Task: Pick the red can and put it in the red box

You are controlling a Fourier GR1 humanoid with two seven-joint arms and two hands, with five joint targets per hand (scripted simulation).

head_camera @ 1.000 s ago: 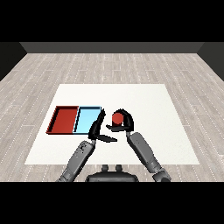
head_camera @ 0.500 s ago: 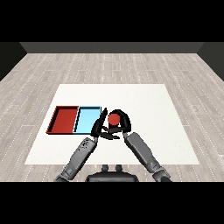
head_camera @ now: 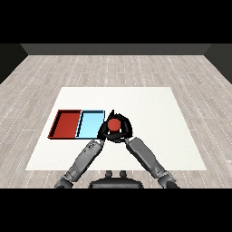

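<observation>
White table (head_camera: 149, 118) spreads before me, red tray (head_camera: 66, 124) and blue tray (head_camera: 89, 124) side by side at my ten o'clock. My right hand (head_camera: 123, 131) curls round the red can (head_camera: 113, 124), just right of the blue tray. My left hand (head_camera: 103, 132) sits against the can's left side; I cannot tell how its fingers stand.

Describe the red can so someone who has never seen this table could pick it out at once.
On the white table, look just right of the two trays lying side by side, the red tray and the light blue tray. There the right hand curls round the red can. It is the only round red thing; the other red item is a flat rectangular tray.
</observation>
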